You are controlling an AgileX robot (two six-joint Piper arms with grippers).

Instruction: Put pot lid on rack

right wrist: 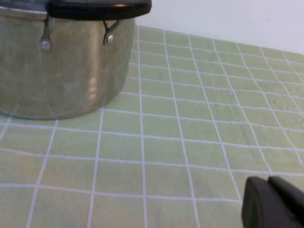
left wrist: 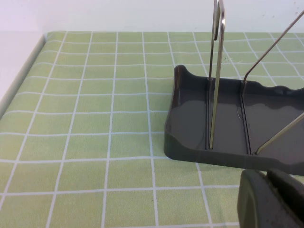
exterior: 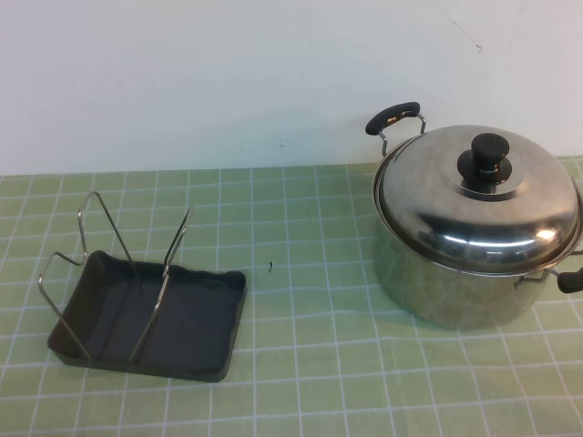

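Lid [exterior: 478, 205]: sits closed on the pot [exterior: 455, 282], on my right side of the table [exterior: 319, 364].
Rack [exterior: 150, 314]: stands on my left, well apart from the pot.
My left tool [left wrist: 270, 199]: low, just beside the rack; opening I cannot tell.
My right tool [right wrist: 273, 204]: low near the pot; opening I cannot tell.
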